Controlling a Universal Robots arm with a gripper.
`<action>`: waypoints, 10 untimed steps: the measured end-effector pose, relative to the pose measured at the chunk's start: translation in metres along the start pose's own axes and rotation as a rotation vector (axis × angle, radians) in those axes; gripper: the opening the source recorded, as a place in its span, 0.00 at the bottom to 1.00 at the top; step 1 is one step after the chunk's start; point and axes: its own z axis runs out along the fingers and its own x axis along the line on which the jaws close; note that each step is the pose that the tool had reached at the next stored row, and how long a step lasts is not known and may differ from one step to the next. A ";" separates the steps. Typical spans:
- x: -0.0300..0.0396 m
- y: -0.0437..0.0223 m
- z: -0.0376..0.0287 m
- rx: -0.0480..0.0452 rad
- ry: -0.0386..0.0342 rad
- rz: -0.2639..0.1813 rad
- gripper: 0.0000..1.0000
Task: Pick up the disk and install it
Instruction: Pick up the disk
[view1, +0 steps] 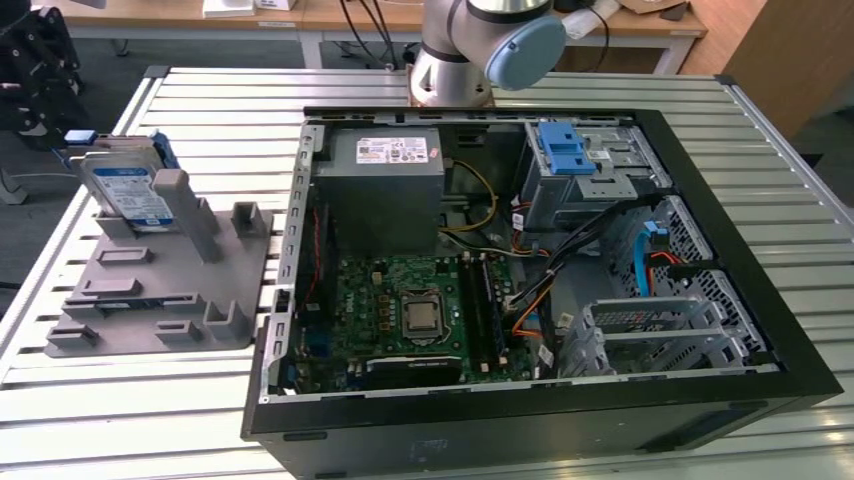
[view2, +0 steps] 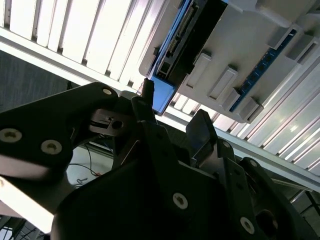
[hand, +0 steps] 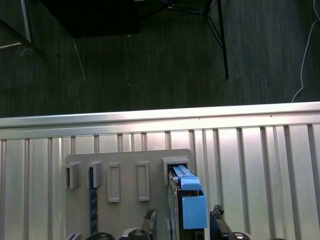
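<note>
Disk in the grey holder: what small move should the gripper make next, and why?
Probably ease straight down a little. In the first wrist view the open gripper straddles the top end of the disk, which stands upright in its grey holder, with gaps visible on both sides. Lowering should bring the gripper alongside the disk before closing.

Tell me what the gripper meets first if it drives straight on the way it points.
Most likely the disk, standing on edge in the grey holder: its blue-railed edge lies ahead of the open gripper, in line with its gap. Depth is unclear.
</note>
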 end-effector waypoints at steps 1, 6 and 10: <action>0.0000 0.0000 0.0000 0.0000 0.0000 0.000 0.53; 0.0000 0.0000 0.0001 0.0000 0.0000 0.000 0.53; -0.0005 0.0000 0.0020 0.0001 0.0000 0.000 0.61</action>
